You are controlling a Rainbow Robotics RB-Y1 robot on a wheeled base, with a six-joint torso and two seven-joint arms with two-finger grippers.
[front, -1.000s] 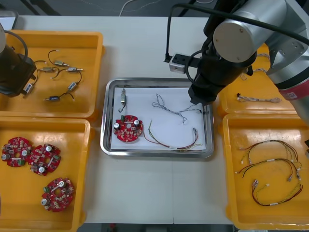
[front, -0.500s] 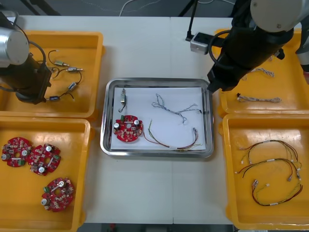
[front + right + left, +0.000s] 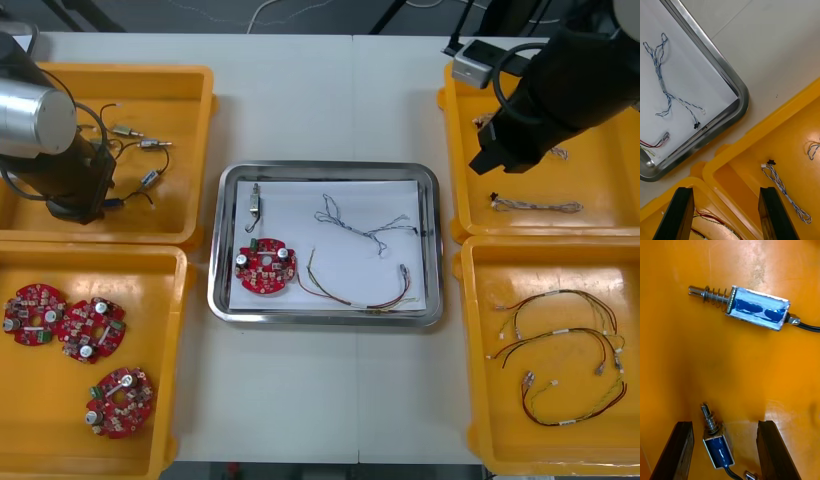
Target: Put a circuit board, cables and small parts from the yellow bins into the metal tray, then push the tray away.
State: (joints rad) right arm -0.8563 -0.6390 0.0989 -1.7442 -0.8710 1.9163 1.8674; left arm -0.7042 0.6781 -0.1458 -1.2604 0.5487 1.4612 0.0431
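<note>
Left gripper [image 3: 724, 423]: fingers wide apart, holding nothing, low over the floor of the left bin [image 3: 190, 100], upper left of the front view.

A part [image 3: 717, 444] lies between the fingers, closer to one and touching neither. Its long axis runs roughly along the fingers, with the plunger pointing away from the wrist. Closing should therefore clamp its flat sides.

- Body: a rectangular bright metal frame over a blue core, with a round plunger at one end and a black lead at the other.
- A second part [image 3: 758, 309], with a bare coil spring, lies crosswise farther out.
- Bin floor: smooth, glossy plastic.

Right gripper [image 3: 727, 188]: fingers wide apart and empty, over the right bin [image 3: 600, 175] rim, near a tray corner.

Tray [image 3: 325, 168], frame centre: shiny rim, white inside. It holds a board [image 3: 265, 266], a blue-white cable [image 3: 365, 228] and a red-yellow cable [image 3: 355, 295].
</note>
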